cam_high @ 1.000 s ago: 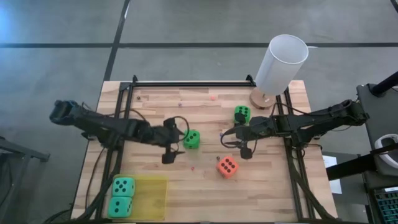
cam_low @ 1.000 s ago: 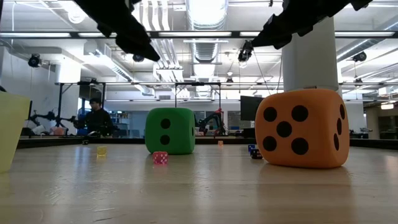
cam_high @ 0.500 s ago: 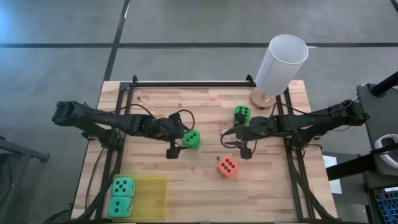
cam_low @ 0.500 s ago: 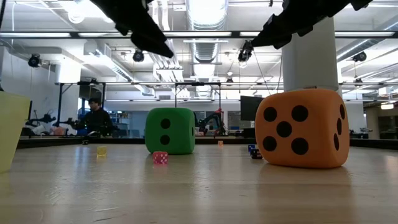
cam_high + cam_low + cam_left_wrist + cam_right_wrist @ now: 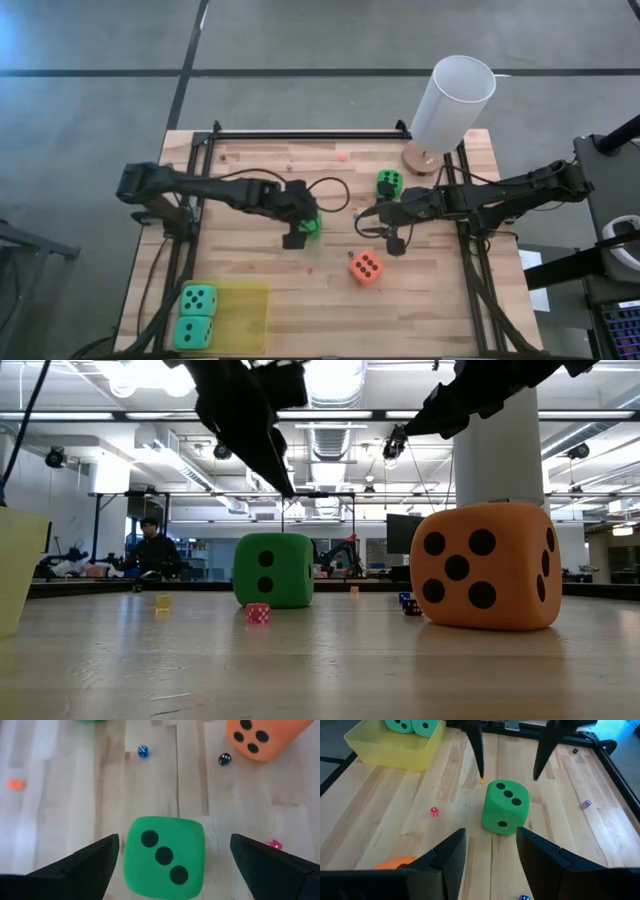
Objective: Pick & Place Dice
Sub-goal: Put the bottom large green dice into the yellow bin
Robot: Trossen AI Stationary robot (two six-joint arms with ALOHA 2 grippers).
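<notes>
Caught at the approach stage of a pick, with no die gripped at all. Held the left gripper (image 5: 300, 224) spread wide above the nearer green die (image 5: 311, 224), near the middle of the table (image 5: 250, 170), one finger to each side and neither touching the foam. Seen from the left wrist, lay squarely between the two dark fingers (image 5: 90, 862), three-pip face upward. In the low view, hung above the die's top rather than level with its flanks.

Kept the right gripper (image 5: 385, 226) waiting just beside, likewise open and empty, between the second green die (image 5: 389, 183) and the orange-red die (image 5: 365, 267). Faced the same green die from the opposite side.

Found two teal dice (image 5: 196, 315) already resting in the yellow tray (image 5: 245, 318) at the table's near left corner; judged three dice left to move, if the tray was the goal. Stood the white cylinder (image 5: 452, 103) at the far right corner, clear of the work.

Called next for a straight descent until the fingers bracketed the die's sides, then a close, gentle enough for soft foam, and a lift towards the tray. Risked nudging the die askew if lowered off-centre.
</notes>
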